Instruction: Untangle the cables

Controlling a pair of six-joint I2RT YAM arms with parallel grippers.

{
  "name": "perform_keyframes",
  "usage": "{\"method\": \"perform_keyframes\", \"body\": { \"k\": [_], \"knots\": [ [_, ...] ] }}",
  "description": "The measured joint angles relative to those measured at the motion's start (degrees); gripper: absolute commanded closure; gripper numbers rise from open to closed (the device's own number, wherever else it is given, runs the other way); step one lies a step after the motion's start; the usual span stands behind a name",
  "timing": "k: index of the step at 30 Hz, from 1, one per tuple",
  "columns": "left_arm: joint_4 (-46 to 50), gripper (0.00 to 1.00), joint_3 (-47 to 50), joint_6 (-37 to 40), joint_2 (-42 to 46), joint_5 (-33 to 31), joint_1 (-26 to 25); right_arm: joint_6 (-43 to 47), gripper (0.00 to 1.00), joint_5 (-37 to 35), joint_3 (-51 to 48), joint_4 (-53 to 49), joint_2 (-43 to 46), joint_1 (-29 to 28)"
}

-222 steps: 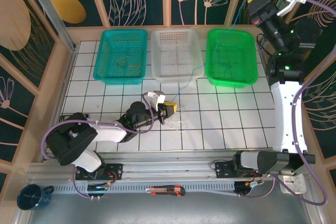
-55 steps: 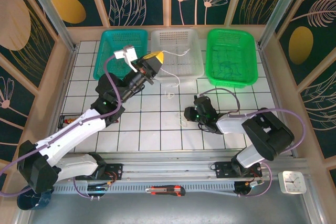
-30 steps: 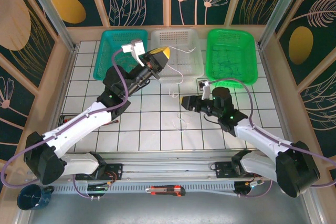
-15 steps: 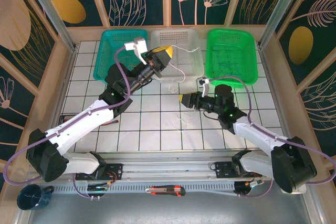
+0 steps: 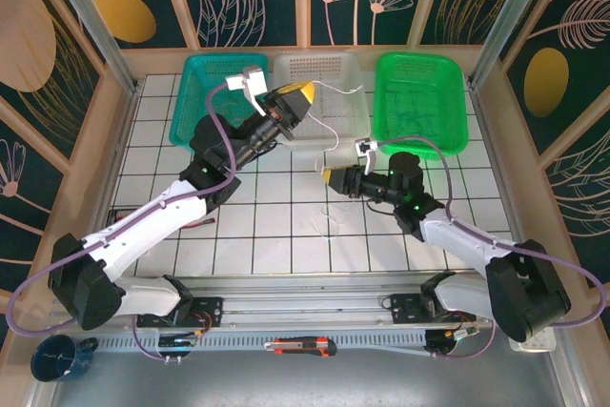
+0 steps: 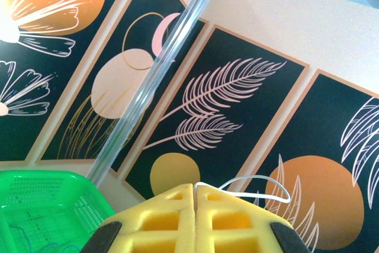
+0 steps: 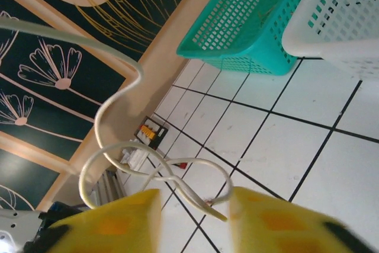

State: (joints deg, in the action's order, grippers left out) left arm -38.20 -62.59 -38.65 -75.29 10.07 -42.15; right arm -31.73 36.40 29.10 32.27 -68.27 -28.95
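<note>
Over the tiled table (image 5: pixel 286 235), my left claw (image 6: pixel 195 197) hangs above the white basket (image 5: pixel 334 69), clenched on the whitish cable (image 6: pixel 260 178), which arches out from between its pads. My right claw (image 7: pixel 195 205) hovers low over the table's middle, released, with whitish cable coils ahead and one end lying loose between its parted jaws.

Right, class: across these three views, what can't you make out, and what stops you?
- Left wrist view: where the white cable is pinched, hidden between the shut pads of the left tool.
- Top view: the thin cables in the green basket, too small to count.
- Right wrist view: the white cable's upper run, cut off by the left edge; finger bases of the right tool, by the bottom edge.
</note>
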Motion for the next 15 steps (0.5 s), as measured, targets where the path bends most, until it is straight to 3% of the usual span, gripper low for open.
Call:
{"method": "perform_keyframes", "body": {
  "k": [1, 9, 15],
  "knots": [
    [-0.2, 1.0, 0.0, -0.1, -0.1, 0.0, 0.0, -0.3, 1.0, 0.4, 0.0, 0.6, -0.4, 0.0],
    [-0.5, 1.0, -0.6, 0.0, -0.8, -0.6, 0.0, -1.2, 1.0, 1.1, -0.3, 2.4, -1.1, 0.6],
    [2.6, 1.0, -8.0, 4.9, -3.1, -3.3, 0.7, -0.7, 1.0, -2.2, -4.1, 2.2, -2.2, 2.8]
  ]
}}
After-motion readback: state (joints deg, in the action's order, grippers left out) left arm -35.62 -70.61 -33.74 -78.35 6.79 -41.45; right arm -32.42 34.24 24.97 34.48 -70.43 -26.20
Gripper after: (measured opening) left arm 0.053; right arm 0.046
